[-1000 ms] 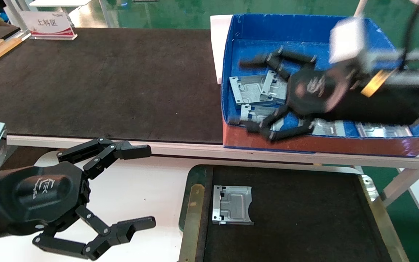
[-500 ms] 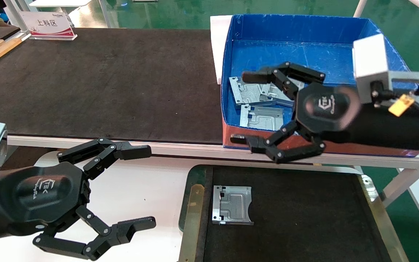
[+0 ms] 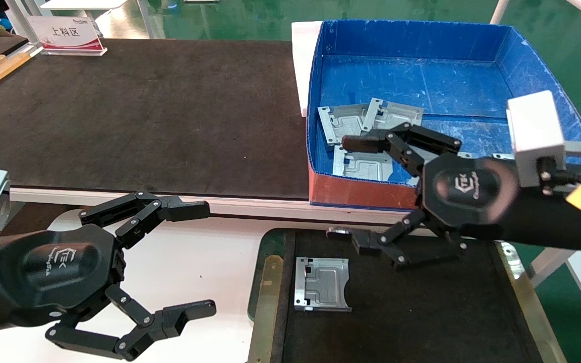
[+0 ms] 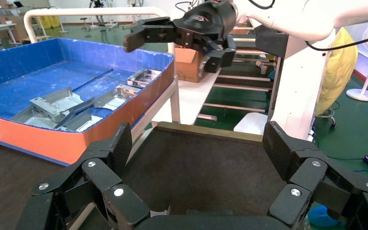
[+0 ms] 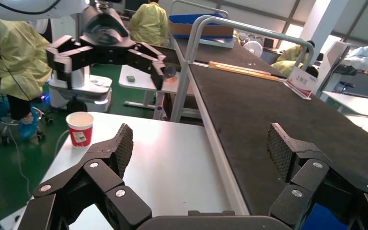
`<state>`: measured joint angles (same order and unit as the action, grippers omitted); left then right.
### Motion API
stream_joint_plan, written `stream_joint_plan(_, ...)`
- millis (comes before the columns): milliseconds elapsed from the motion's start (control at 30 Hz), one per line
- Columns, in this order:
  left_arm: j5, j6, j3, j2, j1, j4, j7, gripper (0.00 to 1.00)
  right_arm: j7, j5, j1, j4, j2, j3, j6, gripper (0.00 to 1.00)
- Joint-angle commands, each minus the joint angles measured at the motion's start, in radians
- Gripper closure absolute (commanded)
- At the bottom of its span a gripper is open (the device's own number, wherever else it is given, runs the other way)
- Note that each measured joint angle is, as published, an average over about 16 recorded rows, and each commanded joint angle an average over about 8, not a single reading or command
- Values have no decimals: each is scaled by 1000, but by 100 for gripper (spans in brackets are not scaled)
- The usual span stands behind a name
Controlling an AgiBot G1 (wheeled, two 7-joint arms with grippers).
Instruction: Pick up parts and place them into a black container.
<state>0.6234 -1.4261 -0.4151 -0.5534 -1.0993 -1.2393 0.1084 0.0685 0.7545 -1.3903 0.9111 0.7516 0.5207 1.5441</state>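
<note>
Head view. Item: parts, stamped silver-grey sheet-metal plates. 1 plate (image 3: 322, 284) lies flat in the black container (image 3: 411, 307), close to the container's left rim strip and apart from everything else. At least 3 more plates lie in a loose overlapping cluster (image 3: 366, 136) on the floor of the blue box (image 3: 421, 80), toward its front-left corner; the lowest of them (image 3: 362, 165) sits just behind the red-brown front wall. More plates further right in the box are mostly hidden by the right arm.

Right gripper (image 3: 358, 191): jaws wide apart, nothing held, fingers pointing toward the robot's left. It straddles the box's front wall: 1 finger over the plate cluster, the other over the far edge of the black container. The cluster lies on both sides of the upper finger, its front plate showing between the jaws.

Left gripper (image 3: 197, 257): jaws wide apart, empty, parked over the white surface left of the container, well apart from the box.

Judgement: the right arm is much the nearer to the box plates. The next pick turns on carrying the jaws back over the front wall and down onto a plate edge, since the plates lie flat and overlap.
</note>
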Motion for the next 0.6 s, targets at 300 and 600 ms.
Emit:
stream_joint_plan(300,0,0,0,0,0,0,0,0,-91,-8,112,132,-50,-86,-17,0)
stream_joint_plan(600,0,0,0,0,0,0,0,0,-173,-16,213,251,-95,-163,-33,0)
